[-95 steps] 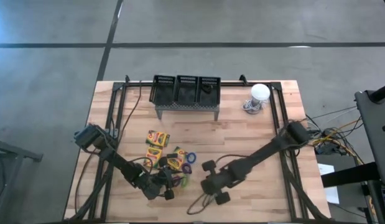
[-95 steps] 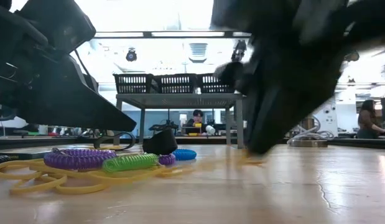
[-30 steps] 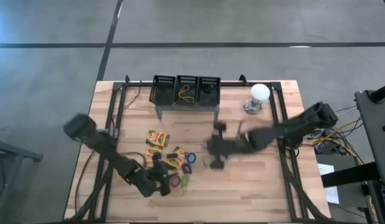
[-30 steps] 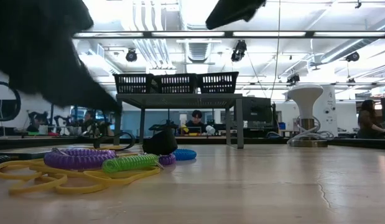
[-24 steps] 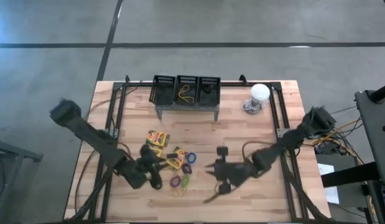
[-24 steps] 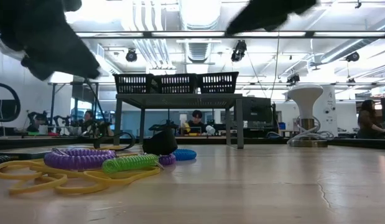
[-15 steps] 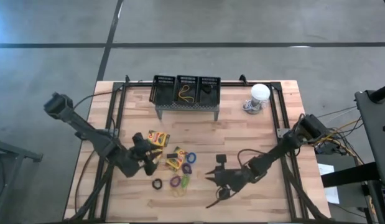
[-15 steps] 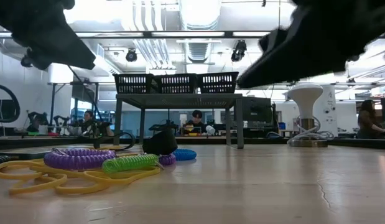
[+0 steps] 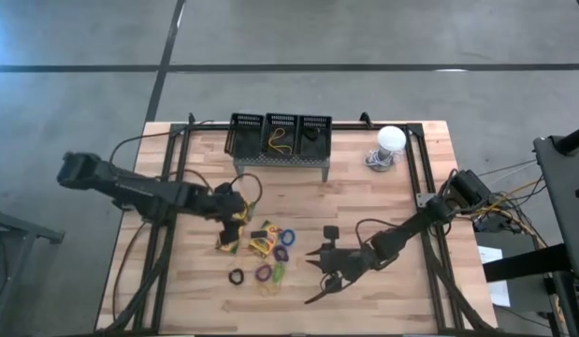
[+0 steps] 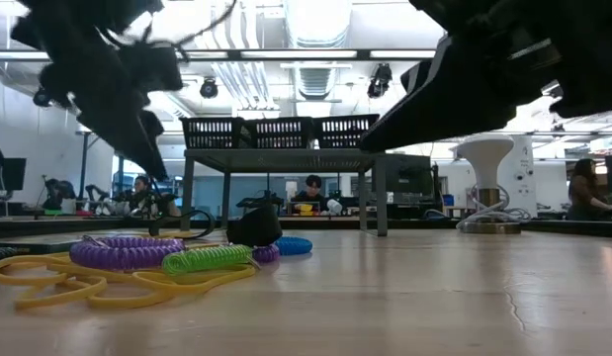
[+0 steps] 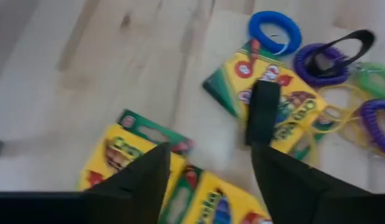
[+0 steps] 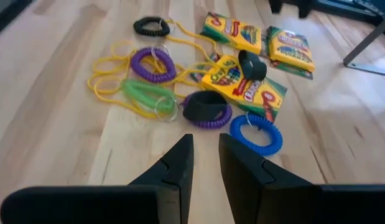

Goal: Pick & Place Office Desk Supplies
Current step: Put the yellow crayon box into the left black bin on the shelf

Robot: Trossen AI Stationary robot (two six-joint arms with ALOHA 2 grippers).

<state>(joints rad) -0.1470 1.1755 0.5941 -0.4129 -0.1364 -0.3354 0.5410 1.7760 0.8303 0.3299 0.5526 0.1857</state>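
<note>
Three yellow-and-green crayon boxes (image 12: 242, 78) lie flat left of the table's middle. Beside them lie the band loops: blue (image 12: 255, 134), purple (image 12: 153, 62), green (image 12: 145, 93), black (image 12: 151, 26) and yellow (image 12: 111, 68). My left gripper (image 9: 235, 213) (image 11: 211, 149) hangs open above the crayon boxes (image 11: 136, 155), off the table. My right gripper (image 9: 319, 267) (image 12: 206, 140) hovers right of the loops with a narrow gap between its fingers. Three black mesh baskets (image 9: 280, 134) sit on the stand. The middle one holds a yellow loop (image 9: 278, 140).
The grey perforated stand (image 9: 280, 167) carries the baskets near the far edge. A white dome (image 9: 391, 140) stands at the far right. A small black piece (image 11: 264, 112) lies on one crayon box. Bare wood (image 9: 392, 309) stretches along the near right side.
My right gripper has risen a little and shifted slightly toward the far edge, ending right of the loops. My left gripper has swung from near the near edge toward the far edge, over the crayon boxes. One yellow loop has moved into the middle basket; the other loops have stayed put.
</note>
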